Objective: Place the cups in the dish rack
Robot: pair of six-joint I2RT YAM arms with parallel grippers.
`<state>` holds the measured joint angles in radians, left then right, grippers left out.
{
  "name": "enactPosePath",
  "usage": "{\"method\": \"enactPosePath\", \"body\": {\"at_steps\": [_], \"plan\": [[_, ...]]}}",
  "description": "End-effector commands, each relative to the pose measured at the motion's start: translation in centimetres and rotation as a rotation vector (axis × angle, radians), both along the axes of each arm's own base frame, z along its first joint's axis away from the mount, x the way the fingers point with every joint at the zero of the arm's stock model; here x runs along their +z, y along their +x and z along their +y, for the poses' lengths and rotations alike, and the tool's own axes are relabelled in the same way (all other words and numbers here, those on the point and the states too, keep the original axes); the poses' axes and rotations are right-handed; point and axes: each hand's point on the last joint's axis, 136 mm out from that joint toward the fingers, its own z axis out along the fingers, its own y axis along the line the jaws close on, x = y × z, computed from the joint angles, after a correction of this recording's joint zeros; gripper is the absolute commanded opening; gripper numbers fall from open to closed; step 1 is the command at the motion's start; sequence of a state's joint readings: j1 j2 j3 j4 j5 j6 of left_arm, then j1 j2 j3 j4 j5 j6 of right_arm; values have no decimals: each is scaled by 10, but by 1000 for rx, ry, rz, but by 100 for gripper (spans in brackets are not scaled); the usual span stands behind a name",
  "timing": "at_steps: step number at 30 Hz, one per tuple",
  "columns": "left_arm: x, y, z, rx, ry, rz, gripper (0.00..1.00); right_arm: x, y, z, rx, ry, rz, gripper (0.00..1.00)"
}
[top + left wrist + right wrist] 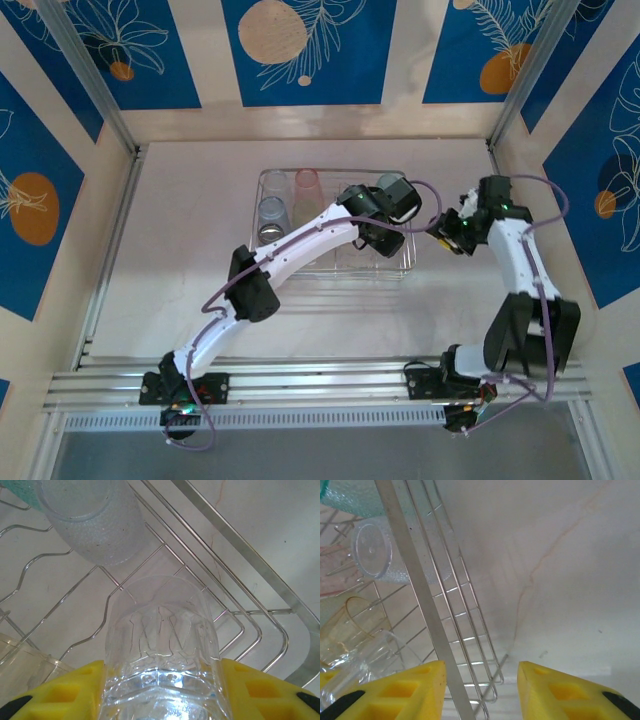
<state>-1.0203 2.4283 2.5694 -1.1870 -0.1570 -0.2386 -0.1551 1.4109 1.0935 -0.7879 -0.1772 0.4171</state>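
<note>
My left gripper point(162, 667) is shut on a clear cup point(160, 640), holding it just above the wire floor of the dish rack point(235, 560) near the rack's corner. From above, the left gripper point(378, 232) sits inside the dish rack point(330, 173) on its right side. Standing in the rack are a frosted clear cup point(95, 520), a pink cup point(306, 185), a bluish cup point(272, 212) and a teal cup point(390, 183). My right gripper point(481, 672) is open over the rack's right rim point(420, 605), gripping nothing. An amber cup point(355, 625) lies inside.
The rack's right side wall point(470, 625) runs between my right fingers, with bare white table point(560, 580) beyond it. Patterned blue walls point(40, 200) enclose the table on three sides. Both arms crowd the rack's right end.
</note>
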Motion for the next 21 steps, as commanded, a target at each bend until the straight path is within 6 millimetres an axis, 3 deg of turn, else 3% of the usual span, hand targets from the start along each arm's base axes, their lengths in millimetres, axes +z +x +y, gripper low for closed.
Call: {"method": "enactPosePath", "body": {"at_steps": [1,7,13,21], "plan": [[18,4,3,31,-16,-45,0,4,28,8,68,-71,-31,42],[22,6,14,68,-30,-44,0,-3,57,23,151,-111,-47,39],[29,13,32,142,-93,-29,0,-12,67,34,223,-150,-35,32],[40,13,52,183,-128,-37,0,-23,60,46,315,-268,3,2]]}}
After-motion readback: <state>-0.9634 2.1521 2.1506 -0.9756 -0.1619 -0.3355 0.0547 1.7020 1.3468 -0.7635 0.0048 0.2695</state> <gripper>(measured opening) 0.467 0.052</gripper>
